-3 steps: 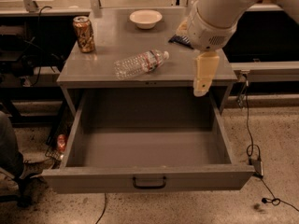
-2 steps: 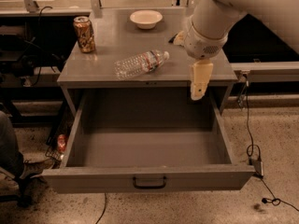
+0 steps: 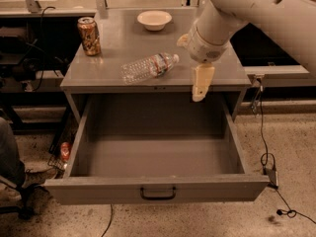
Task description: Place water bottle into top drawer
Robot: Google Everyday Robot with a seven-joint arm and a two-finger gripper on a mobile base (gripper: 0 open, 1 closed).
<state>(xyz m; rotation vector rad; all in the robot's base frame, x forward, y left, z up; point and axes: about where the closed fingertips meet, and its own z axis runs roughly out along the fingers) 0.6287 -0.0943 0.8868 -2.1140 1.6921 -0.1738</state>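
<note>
Cabinet of grey metal [image 3: 224,73] fills the middle of the view, and at the far left of its flat top stands a brown-orange drink can [image 3: 89,35], upright and well clear of the work, so it looks like a bystander rather than part of the job. Below, the wide, deep grey metal top drawer [image 3: 98,195] is pulled fully out, with its small black handle [image 3: 158,193] centred on the front panel. Its floor is bare, so I judge it is standing open to take the load. The small clear crinkled plastic water bottle [image 3: 148,67], with its white cap and red-blue-white label band, lies on its side near the front edge of the top, cap pointing right. It is not in the drawer and nothing grips it, so the pick is not yet done. Behind it a shallow white bowl [image 3: 154,19] sits near the back edge. Right of the bottle the cream two-finger gripper [image 3: 198,90] hangs from the pale arm [image 3: 256,9], pointing down past the cabinet's front lip, near the bottle's cap end but apart from it. Its jaws are apart. A dark cable [image 3: 264,147] trails down the floor at the right. Counted: one can, one drawer open, one bottle, one bowl, one gripper.
</note>
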